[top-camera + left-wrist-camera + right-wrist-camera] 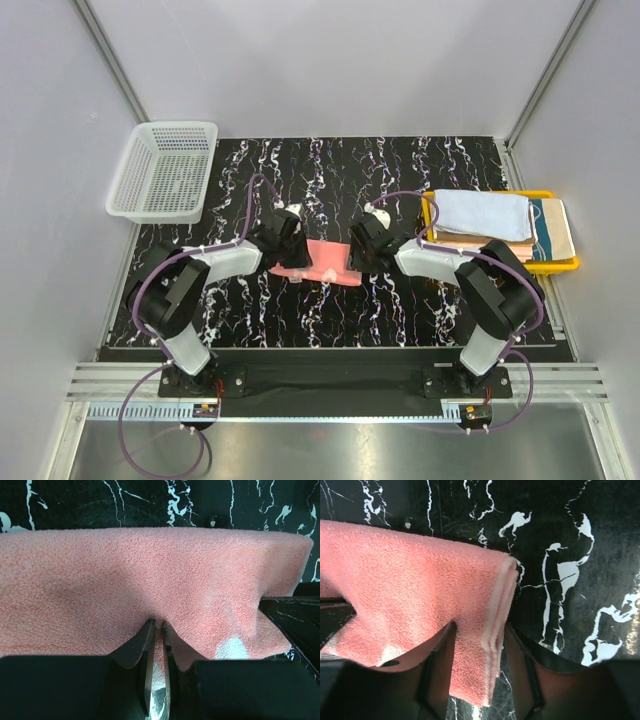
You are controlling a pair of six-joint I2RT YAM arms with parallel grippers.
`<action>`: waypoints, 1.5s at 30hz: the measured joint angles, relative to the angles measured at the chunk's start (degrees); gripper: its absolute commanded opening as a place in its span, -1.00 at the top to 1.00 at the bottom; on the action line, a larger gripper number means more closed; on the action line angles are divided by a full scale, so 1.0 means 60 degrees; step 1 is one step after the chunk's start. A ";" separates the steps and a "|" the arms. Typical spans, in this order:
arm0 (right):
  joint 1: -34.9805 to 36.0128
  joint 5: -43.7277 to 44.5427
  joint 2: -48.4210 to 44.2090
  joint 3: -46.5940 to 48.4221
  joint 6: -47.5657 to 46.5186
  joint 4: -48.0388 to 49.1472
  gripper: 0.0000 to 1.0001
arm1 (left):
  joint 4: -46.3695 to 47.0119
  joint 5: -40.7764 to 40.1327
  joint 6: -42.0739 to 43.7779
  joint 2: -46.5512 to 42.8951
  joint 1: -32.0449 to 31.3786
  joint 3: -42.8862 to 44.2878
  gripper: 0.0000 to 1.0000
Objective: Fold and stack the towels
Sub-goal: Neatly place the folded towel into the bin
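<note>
The pink towel (322, 262) sits mid-frame on the bench (300, 180), its middle pinched tight in the left fingers (146, 652) while the right fingers (440, 680) stand apart astride its folded edge, so I'd close those before carrying the towel over level.

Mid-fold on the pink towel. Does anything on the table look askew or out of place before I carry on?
The stack on the yellow tray is uneven. The light blue towel on top sits toward the left, leaving the teal-and-cream towel beneath it exposed on the right. Nothing else stands out.
</note>
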 measured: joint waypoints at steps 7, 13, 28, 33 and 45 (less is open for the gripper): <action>0.0040 -0.0004 0.0193 0.0011 0.0382 0.0306 0.59 | 0.0237 0.0007 -0.0036 0.0025 -0.0033 -0.0062 0.70; 0.0047 0.0044 0.0215 0.0066 0.0484 0.0193 0.90 | 0.0306 0.0044 -0.0036 0.0040 -0.0066 -0.0066 0.69; 0.0095 0.2575 -0.0397 0.1927 -0.2229 -0.4156 1.00 | -0.1224 0.0874 0.0044 -0.3279 -0.0302 0.0404 0.64; 0.0076 0.3756 -0.0495 0.2685 -0.3249 -0.5169 1.00 | -0.2171 0.0962 0.0415 -0.3865 -0.0299 0.0980 0.63; -0.0710 0.5351 -0.0641 0.4867 -0.5253 -0.7034 1.00 | -0.3814 0.1126 0.1443 -0.4065 -0.0299 0.1322 0.62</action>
